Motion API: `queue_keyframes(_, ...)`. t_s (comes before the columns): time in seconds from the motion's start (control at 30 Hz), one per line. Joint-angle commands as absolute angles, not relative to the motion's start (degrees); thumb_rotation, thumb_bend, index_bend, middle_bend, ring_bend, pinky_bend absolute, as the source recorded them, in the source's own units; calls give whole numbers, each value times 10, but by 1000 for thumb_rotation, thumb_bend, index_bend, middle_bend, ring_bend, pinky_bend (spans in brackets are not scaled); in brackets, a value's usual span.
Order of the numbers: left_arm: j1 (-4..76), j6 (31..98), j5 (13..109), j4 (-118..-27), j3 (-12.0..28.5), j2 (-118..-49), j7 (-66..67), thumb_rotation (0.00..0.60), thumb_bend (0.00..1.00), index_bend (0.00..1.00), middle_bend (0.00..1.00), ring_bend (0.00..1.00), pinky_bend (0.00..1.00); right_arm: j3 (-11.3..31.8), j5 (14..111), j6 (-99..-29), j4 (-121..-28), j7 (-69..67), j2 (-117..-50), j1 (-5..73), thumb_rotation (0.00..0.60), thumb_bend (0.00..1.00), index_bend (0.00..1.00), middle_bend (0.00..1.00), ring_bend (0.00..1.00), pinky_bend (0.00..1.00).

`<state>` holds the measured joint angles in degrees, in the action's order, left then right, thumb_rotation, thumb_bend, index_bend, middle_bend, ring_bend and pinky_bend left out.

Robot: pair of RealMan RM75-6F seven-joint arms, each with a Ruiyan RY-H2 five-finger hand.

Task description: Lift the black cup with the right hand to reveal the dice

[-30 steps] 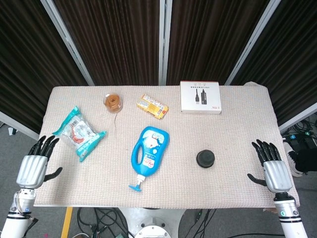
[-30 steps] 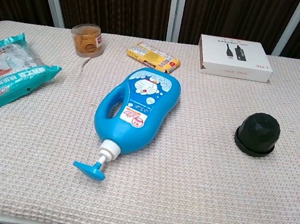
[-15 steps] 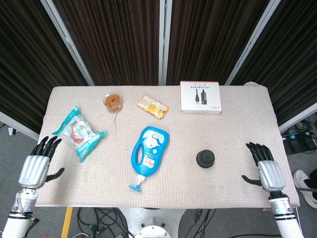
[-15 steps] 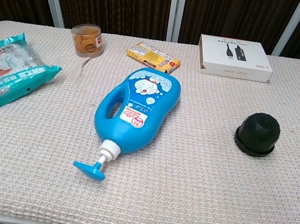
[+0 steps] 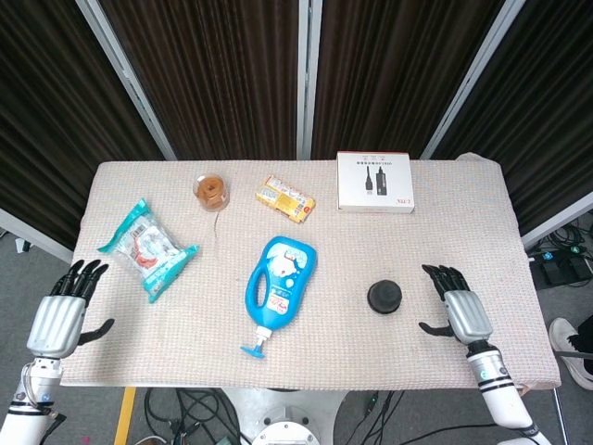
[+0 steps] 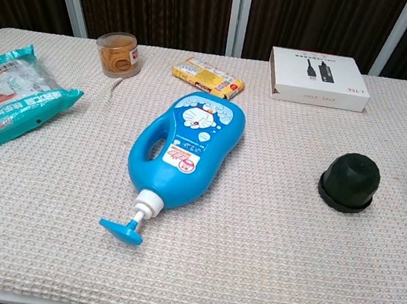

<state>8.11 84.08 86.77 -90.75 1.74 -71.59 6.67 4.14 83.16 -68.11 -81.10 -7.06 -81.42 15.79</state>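
Two hands sit low in the head view. The right hand (image 5: pixel 460 313), at lower right, holds nothing; its fingers are spread, palm down, just right of the black cup (image 5: pixel 384 297) but apart from it. The left hand (image 5: pixel 58 317), lower left, is likewise spread and empty. The cup stands inverted right of centre. Risk: a sideways approach could push the cup across the cloth (image 5: pixel 445 232) and drag the hidden dice along.
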Motion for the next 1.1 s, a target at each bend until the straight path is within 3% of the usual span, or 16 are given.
queue_keyframes(0.03, 80, 844, 871, -905, 18, -712, 61, 600, 175, 104, 74, 0, 191, 49, 817, -657, -803, -69, -839, 176, 600, 36, 0, 91, 0, 0)
queue_keyframes(0.6, 78, 847, 877, -901, 17, -702, 44, 600, 175, 104, 74, 0, 191, 70, 757, -569, -784, -22, -886, 235, 600, 42, 0, 113, 0, 0)
queue_keyframes(1.1, 79, 845, 878, -902, 18, -703, 44, 600, 175, 104, 74, 0, 191, 68, 732, -562, -776, -12, -907, 243, 600, 43, 0, 146, 0, 0)
